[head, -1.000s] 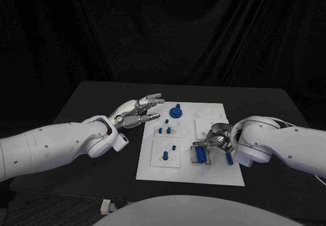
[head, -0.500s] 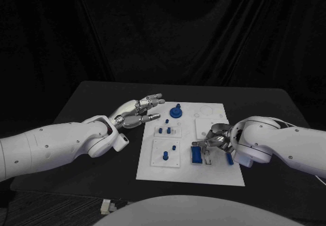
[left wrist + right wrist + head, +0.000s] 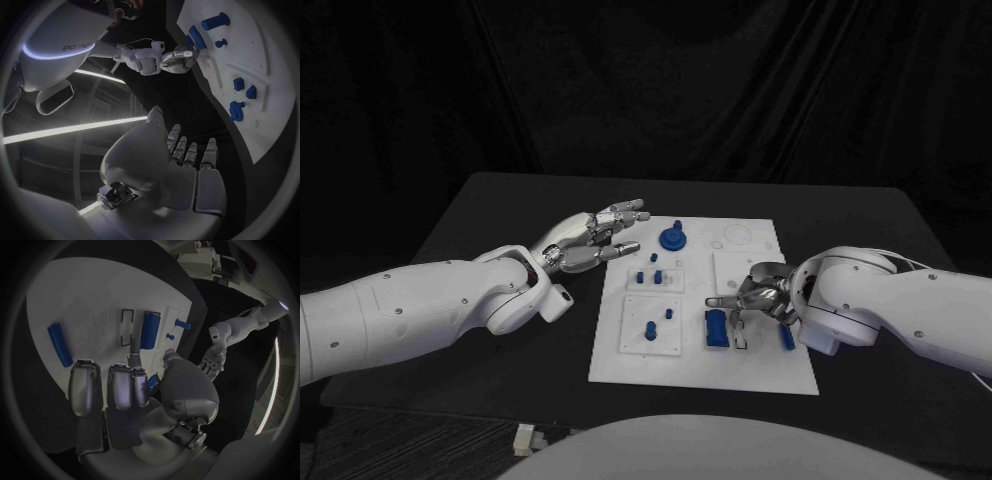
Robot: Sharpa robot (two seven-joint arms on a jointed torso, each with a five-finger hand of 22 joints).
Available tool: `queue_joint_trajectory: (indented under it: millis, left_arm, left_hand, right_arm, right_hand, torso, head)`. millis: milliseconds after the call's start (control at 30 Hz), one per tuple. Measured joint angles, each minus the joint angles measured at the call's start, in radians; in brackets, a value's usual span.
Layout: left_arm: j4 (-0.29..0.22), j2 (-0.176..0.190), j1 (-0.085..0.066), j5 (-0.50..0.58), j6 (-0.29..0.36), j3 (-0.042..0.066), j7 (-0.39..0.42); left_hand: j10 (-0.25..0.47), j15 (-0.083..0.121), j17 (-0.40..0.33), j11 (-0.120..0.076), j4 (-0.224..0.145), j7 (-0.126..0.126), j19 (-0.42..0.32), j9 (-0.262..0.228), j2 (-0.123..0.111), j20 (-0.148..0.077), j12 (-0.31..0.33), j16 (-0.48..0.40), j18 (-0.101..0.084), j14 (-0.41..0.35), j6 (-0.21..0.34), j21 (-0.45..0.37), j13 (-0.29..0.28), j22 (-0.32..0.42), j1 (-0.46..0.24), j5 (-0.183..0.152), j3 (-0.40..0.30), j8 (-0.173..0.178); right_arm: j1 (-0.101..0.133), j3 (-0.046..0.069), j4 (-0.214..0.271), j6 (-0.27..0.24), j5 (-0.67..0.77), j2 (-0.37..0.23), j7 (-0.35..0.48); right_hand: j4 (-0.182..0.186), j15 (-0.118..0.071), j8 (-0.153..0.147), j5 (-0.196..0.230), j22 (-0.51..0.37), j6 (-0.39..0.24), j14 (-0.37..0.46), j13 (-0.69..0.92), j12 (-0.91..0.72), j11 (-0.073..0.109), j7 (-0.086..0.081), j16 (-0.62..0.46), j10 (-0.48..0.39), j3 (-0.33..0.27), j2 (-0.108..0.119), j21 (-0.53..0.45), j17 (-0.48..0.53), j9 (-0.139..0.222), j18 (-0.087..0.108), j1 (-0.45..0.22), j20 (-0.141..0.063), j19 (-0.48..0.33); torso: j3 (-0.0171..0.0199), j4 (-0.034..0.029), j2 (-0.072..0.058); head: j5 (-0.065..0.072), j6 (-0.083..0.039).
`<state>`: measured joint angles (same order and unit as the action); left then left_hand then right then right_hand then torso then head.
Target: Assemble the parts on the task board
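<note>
Right hand [image 3: 759,292] hangs low over the white rectangular task board [image 3: 764,375], fingers curled loosely, nothing in them. Long blue block part [image 3: 717,328] lies on the board just below its fingertips, beside a rectangular slot; a slimmer blue bar [image 3: 788,337] lies under its wrist. Left hand [image 3: 596,237] hovers off the board's far-left corner, fingers spread, empty. Blue round knob part [image 3: 674,238] stands just beyond its fingertips.

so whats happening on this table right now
A two-armed robot is assembling small blue parts on a white task board. Its right hand is down over the board's right side, beside a blue block; whether it holds anything is unclear. Its left hand hovers open off the board's left edge, holding nothing.
</note>
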<state>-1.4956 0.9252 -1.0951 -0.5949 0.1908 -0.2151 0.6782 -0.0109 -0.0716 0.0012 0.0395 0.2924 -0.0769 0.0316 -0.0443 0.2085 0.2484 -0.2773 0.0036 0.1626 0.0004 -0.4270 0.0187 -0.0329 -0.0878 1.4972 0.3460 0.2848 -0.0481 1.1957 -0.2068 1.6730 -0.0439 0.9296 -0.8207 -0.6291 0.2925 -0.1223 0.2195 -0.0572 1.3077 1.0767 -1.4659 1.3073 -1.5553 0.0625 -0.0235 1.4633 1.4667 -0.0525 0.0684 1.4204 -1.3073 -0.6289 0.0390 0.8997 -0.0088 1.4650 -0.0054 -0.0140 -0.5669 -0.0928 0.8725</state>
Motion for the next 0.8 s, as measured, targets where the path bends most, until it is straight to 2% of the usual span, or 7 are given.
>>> queue_joint_trajectory:
  millis: [233,300,333,433,500,700,800]
  left_arm:
    - [0.000,0.001,0.000,0.000,-0.004,0.000,0.000]
    - [0.000,0.001,0.000,0.000,-0.005,0.000,0.000]
    - [0.000,0.001,0.000,0.000,-0.005,0.000,0.000]
    - [0.000,0.001,0.000,0.000,-0.006,0.000,0.000]
    - [-0.001,0.002,0.000,0.000,-0.006,0.000,0.000]
    - [0.004,0.000,0.000,0.000,-0.007,0.000,0.000]
    - [0.007,-0.003,0.000,0.000,-0.008,0.000,0.000]
  left_hand:
    - [0.000,-0.004,0.000,0.000,0.000,0.000,0.003,0.000,0.000,0.004,0.000,0.000,0.000,-0.004,0.000,0.004,0.000,-0.005,0.000,0.000,0.000,0.000]
    - [0.000,-0.007,0.000,0.000,0.000,0.000,0.003,0.000,0.004,0.004,0.000,0.000,0.000,0.000,0.000,0.004,0.000,-0.008,0.004,0.000,0.000,0.000]
    - [0.000,-0.007,0.000,0.000,0.000,0.000,0.003,0.000,0.004,0.004,0.000,0.000,0.000,0.000,0.000,0.004,0.000,-0.009,0.004,0.000,0.000,0.000]
    - [0.000,-0.007,0.000,0.000,0.000,0.000,0.007,0.000,0.004,0.007,0.000,0.000,0.000,0.000,0.000,0.008,0.000,-0.015,0.004,0.000,0.000,0.000]
    - [0.000,-0.007,0.000,0.000,0.000,0.000,0.007,0.000,0.004,0.007,0.000,0.000,0.000,0.000,0.000,0.008,0.000,-0.016,0.004,0.000,0.000,0.000]
    - [0.000,-0.007,0.000,0.000,0.000,0.000,0.007,0.000,0.004,0.007,0.000,0.000,0.000,0.000,0.000,0.012,0.000,-0.021,0.004,0.010,0.000,0.000]
    - [0.000,-0.007,0.000,0.000,0.000,0.000,0.011,0.000,0.004,0.011,0.000,0.000,0.000,0.000,0.000,0.012,0.000,-0.025,0.004,0.010,0.000,0.000]
  right_arm:
    - [0.000,0.000,0.044,-0.028,0.003,-0.060,0.011]
    - [0.001,0.000,0.072,-0.054,0.007,-0.087,0.029]
    - [0.001,0.000,0.081,-0.064,0.010,-0.096,0.036]
    - [0.003,0.000,0.138,-0.124,0.043,-0.145,0.088]
    - [0.004,0.000,0.172,-0.168,0.084,-0.178,0.127]
    - [-0.008,0.000,0.231,-0.300,0.281,-0.265,0.229]
    - [-0.020,0.000,0.237,-0.335,0.368,-0.293,0.246]
  right_hand:
    - [-0.006,0.000,0.000,-0.015,0.000,0.000,0.000,0.000,-0.010,0.000,0.000,0.008,0.000,-0.022,-0.024,0.015,0.000,-0.006,0.000,-0.023,0.000,0.000]
    - [-0.021,0.000,0.000,-0.081,0.000,-0.026,0.000,0.000,-0.012,-0.004,-0.001,0.020,0.001,-0.018,-0.037,0.032,0.000,-0.009,0.000,0.028,0.000,0.000]
    - [-0.024,0.000,0.000,-0.089,0.000,-0.031,0.000,0.000,-0.012,-0.006,-0.002,0.021,0.001,-0.018,-0.037,0.034,0.000,-0.009,0.000,0.037,0.000,0.000]
    - [-0.058,0.012,-0.008,-0.194,0.000,-0.095,0.000,0.001,-0.012,-0.024,-0.020,0.032,-0.001,-0.010,-0.042,0.070,-0.001,0.005,0.000,0.148,0.009,0.002]
    - [-0.072,0.019,-0.019,-0.240,0.000,-0.131,0.000,0.001,-0.012,-0.035,-0.030,0.033,-0.001,-0.005,-0.046,0.081,-0.001,0.021,-0.010,0.203,0.013,-0.002]
    - [-0.124,0.019,-0.018,-0.256,0.000,-0.143,0.000,0.001,-0.012,-0.036,-0.031,0.037,0.000,0.004,-0.034,0.108,-0.001,0.063,-0.016,0.344,0.016,0.002]
    - [-0.121,0.019,-0.008,-0.252,0.000,-0.127,0.000,0.001,-0.012,-0.036,-0.032,0.037,0.000,0.000,-0.032,0.108,-0.001,0.074,-0.016,0.353,0.016,0.002]
  torso:
    - [0.0000,0.0000,0.000]
    - [0.0000,0.0000,0.000]
    - [0.0000,0.0000,0.000]
    - [0.0001,0.0000,0.000]
    - [0.0001,0.0000,0.000]
    - [0.0002,-0.0005,0.002]
    - [0.0002,-0.0007,0.003]
  head:
    - [-0.005,0.000]
    - [-0.005,0.000]
    - [-0.005,0.000]
    - [-0.005,0.000]
    - [-0.005,0.000]
    - [0.005,0.000]
    - [0.007,0.000]
